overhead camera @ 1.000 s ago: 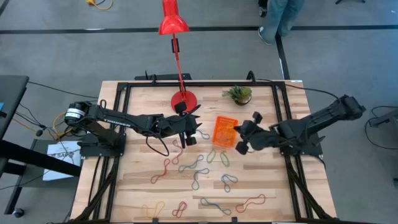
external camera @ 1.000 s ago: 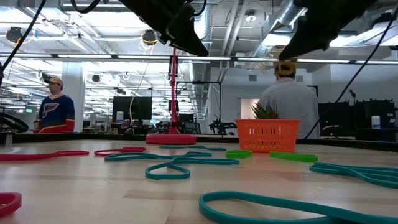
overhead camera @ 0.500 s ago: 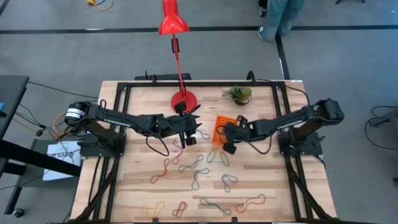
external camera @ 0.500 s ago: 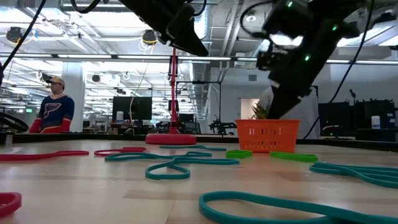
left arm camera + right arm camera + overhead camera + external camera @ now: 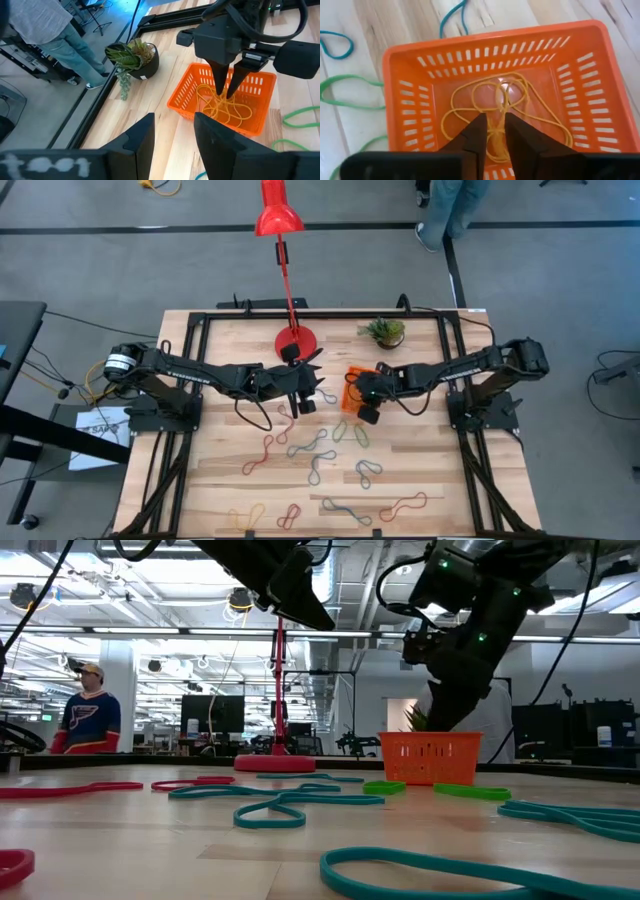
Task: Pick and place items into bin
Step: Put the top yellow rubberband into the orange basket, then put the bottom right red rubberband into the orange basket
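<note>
The orange bin (image 5: 410,90) stands right of the table's middle (image 5: 351,374), with a tangle of yellow bands (image 5: 470,107) lying on its floor. My right gripper (image 5: 495,120) points down into the bin (image 5: 227,95), its fingers a narrow gap apart with yellow strands showing between the tips. My left gripper (image 5: 316,387) hangs open above the table, left of the bin, holding nothing. Several more bands lie flat on the wood: green (image 5: 352,430), teal (image 5: 310,445), red (image 5: 258,455). My right gripper comes into the bin from above, pointing down, and its fingertips (image 5: 222,87) stand in the yellow tangle (image 5: 225,107). I cannot tell whether they touch or grip a strand.
The red lamp's base (image 5: 296,340) and the potted plant (image 5: 385,330) stand toward the far edge, either side of the bin. More bands lie near the near edge (image 5: 400,505). People show in the room beyond the table (image 5: 90,710).
My right arm has stretched out from the table's right side toward the left, carrying its gripper over the bin and down into it. The bands on the table lie as they did.
</note>
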